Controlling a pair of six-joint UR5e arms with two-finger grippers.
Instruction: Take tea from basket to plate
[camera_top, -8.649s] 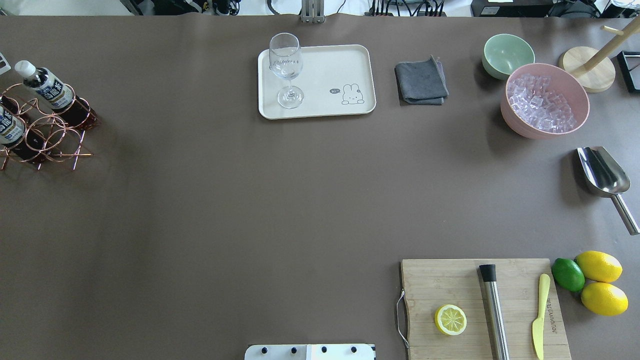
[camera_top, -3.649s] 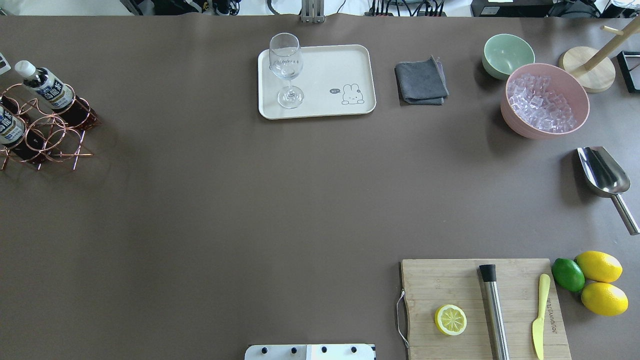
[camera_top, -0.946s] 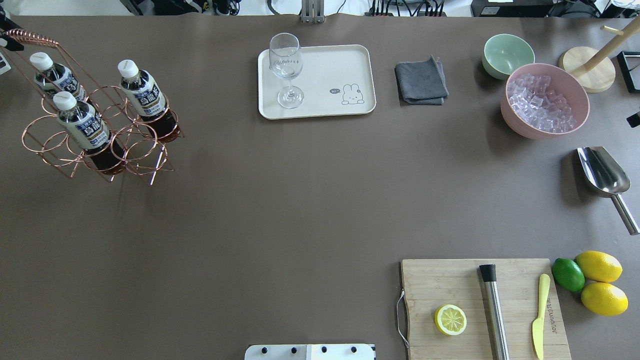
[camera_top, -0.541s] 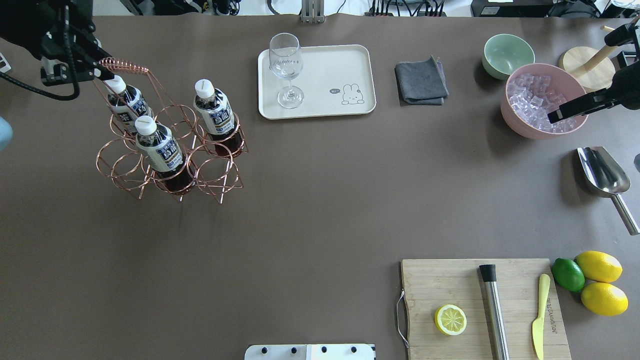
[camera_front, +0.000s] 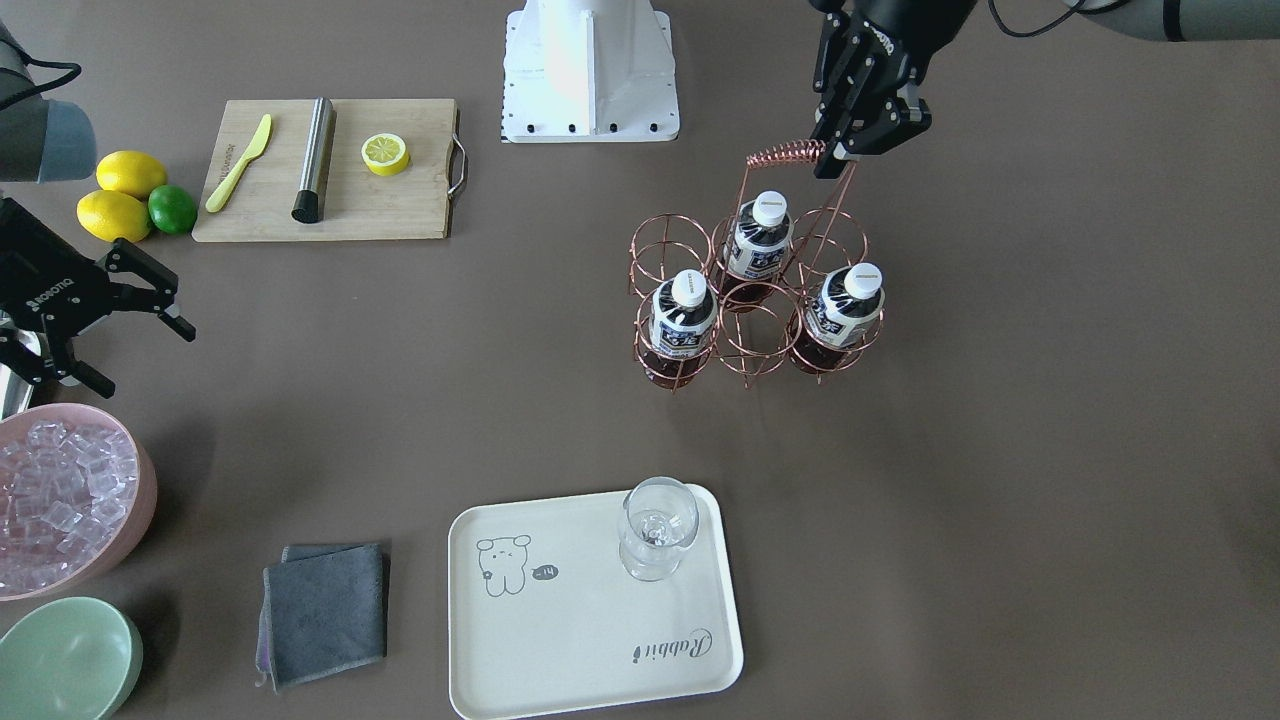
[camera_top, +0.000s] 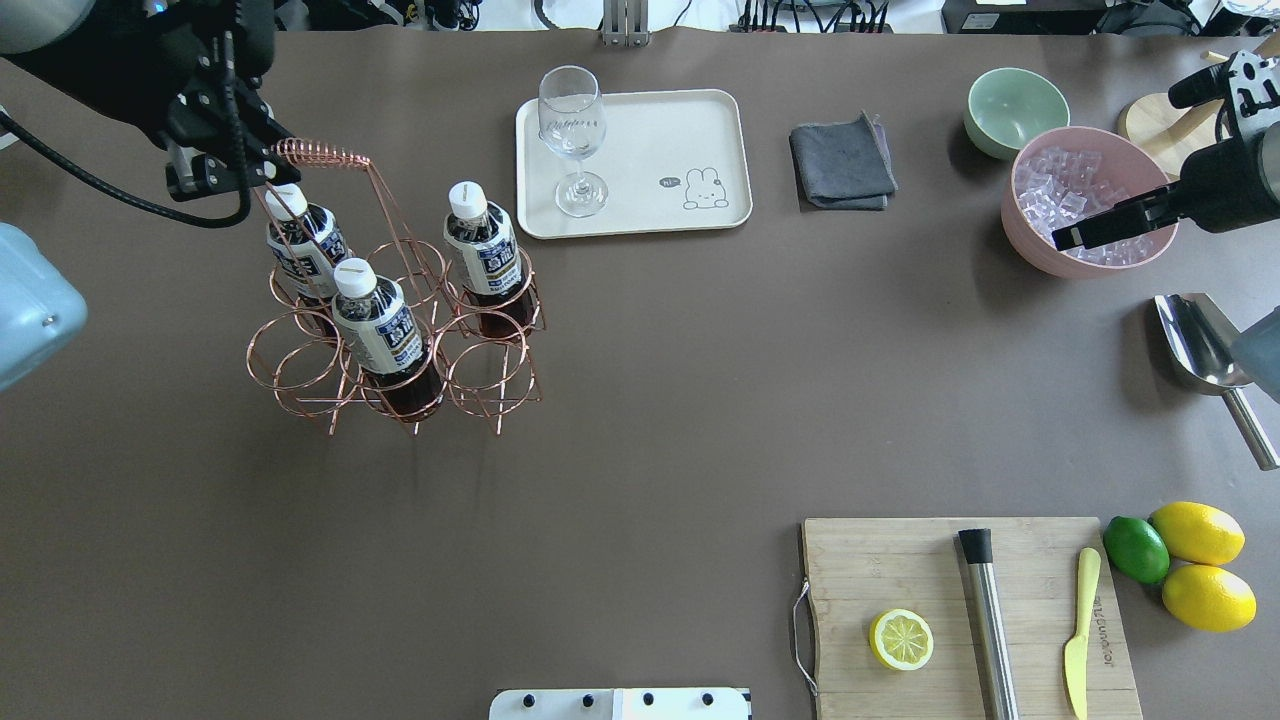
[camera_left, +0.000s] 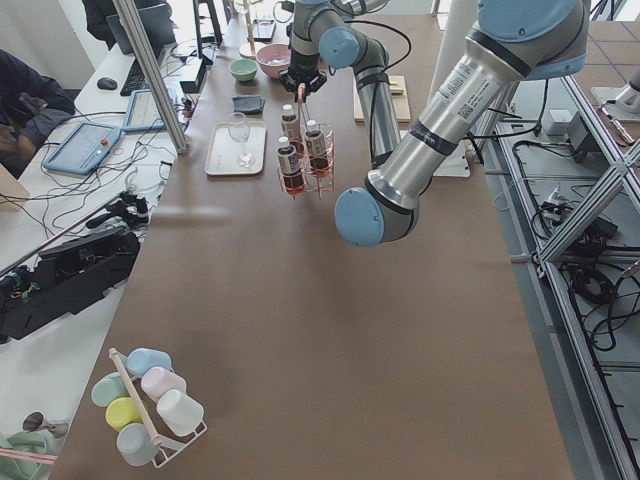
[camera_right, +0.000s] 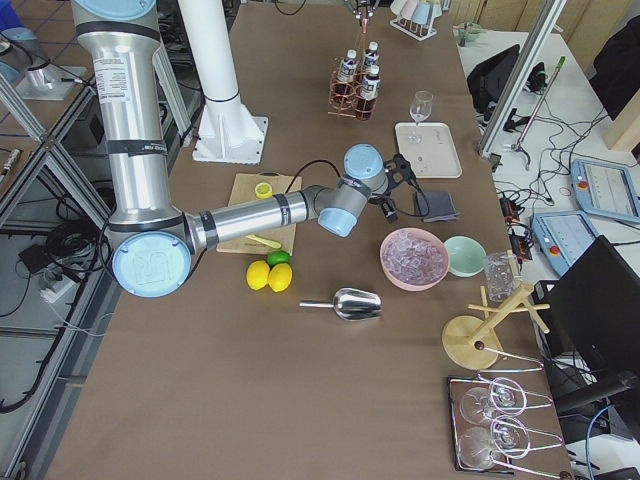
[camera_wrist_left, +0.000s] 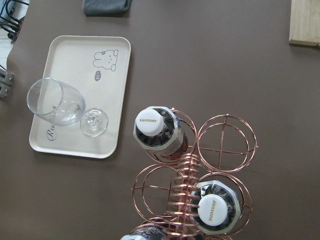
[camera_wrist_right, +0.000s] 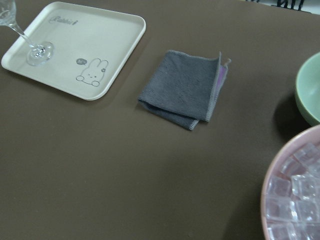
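The copper wire basket (camera_top: 338, 368) holds three tea bottles (camera_top: 483, 250) (camera_top: 380, 320) (camera_top: 305, 245), upright in their cells, left of the table's middle. My left gripper (camera_top: 255, 170) is shut on the basket's coiled handle (camera_front: 785, 155). The basket's feet are off the table. The left wrist view looks down on the white caps (camera_wrist_left: 151, 121). The cream plate (camera_top: 660, 140) lies at the far middle, right of the basket, apart from it. My right gripper (camera_front: 148, 362) is open and empty beside the pink bowl.
A stemmed glass (camera_top: 572, 140) stands on the plate's left part. A grey cloth (camera_top: 842, 162), mint bowl (camera_top: 1015, 108), pink bowl of ice (camera_top: 1160, 175) and metal scoop (camera_top: 1205, 345) lie to the right. A cutting board (camera_top: 850, 570) with a lemon half, knife and muddler sits front right.
My left gripper has carried the basket with its three bottles rightward and nearer the plate. My right arm has come further in over the pink bowl.
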